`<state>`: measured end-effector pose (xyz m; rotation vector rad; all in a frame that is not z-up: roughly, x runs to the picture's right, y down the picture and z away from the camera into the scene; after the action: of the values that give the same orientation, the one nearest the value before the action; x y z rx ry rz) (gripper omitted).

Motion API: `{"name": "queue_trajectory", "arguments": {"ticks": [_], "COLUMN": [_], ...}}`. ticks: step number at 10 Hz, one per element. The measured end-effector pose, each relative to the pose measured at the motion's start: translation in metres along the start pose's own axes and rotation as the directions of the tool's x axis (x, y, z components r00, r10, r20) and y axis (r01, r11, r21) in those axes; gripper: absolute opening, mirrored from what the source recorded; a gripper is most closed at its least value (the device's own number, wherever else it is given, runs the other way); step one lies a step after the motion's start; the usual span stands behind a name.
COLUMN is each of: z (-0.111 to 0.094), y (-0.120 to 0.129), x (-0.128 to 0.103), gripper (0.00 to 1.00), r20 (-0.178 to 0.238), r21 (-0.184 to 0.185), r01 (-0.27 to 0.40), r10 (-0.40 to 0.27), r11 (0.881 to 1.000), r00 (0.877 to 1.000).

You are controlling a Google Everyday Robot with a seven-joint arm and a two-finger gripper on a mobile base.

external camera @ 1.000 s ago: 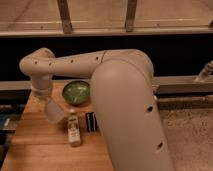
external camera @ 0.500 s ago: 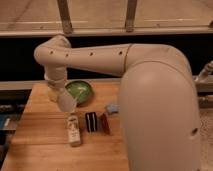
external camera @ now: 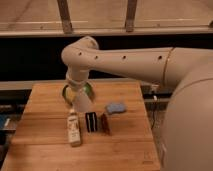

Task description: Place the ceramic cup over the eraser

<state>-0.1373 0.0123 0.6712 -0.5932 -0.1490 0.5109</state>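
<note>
The fingers are hidden behind the plain off-white ceramic cup [external camera: 82,102], so I cannot tell their spread; the gripper [external camera: 80,95] seems to carry the cup near the middle of the wooden bench [external camera: 45,150], toward its far edge. The small black striped eraser [external camera: 91,121] lies just nearer, squeezed between a white labelled bottle [external camera: 74,129] and a reddish-brown narrow block [external camera: 105,123]. Lowered off-centre, the cup's rim could land on either neighbour, tipping the bottle or leaving the cup tilted.
</note>
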Motion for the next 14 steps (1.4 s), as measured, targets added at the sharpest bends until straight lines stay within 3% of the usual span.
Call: {"name": "queue_trajectory", "arguments": {"ticks": [4, 8, 14], "z": [-0.022, -0.016, -0.005], "y": [-0.006, 0.008, 0.025], "x": [0.011, 0.047, 0.06], "gripper": [0.0, 0.0, 0.0], "r20": [0.005, 0.013, 0.024], "r21": [0.03, 0.029, 0.021], "r01": [-0.049, -0.104, -0.124], "r10": [0.049, 0.104, 0.123], "r11": [0.998, 0.994, 0.992], "r00": [0.999, 0.994, 0.992]}}
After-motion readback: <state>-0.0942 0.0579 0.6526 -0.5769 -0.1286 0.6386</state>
